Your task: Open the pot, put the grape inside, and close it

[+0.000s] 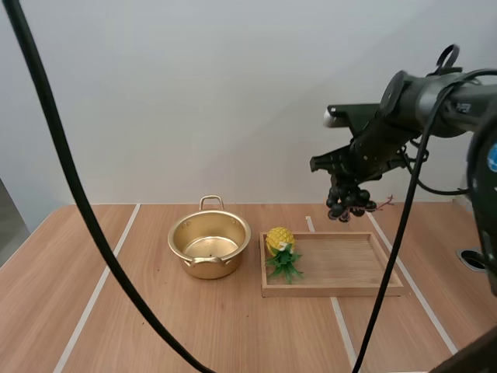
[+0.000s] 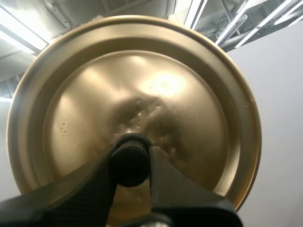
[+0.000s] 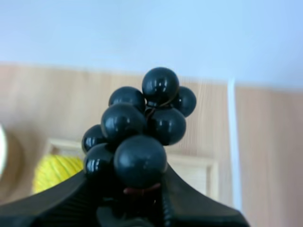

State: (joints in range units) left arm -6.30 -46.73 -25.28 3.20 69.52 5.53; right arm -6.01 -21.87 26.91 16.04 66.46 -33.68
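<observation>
First, from high up: see right gripper [image 1: 348,185] in the air over back edge of tray [image 1: 365,286], closed on grapes [image 1: 351,200] hanging below. Hard to tell gripper from dark bunch there. See pot [image 1: 209,245] on table [image 1: 155,326], open, just left of tray; pineapple [image 1: 280,247] at tray's left end. Next, left wrist: see left gripper [image 2: 130,158] pinching black knob [image 2: 129,165] of lid [image 2: 189,94]; lid's near edge hidden behind fingers [image 2: 90,189]. Last, right wrist: see fingers tight on grapes, stem [image 3: 142,190] mostly hidden under them.
</observation>
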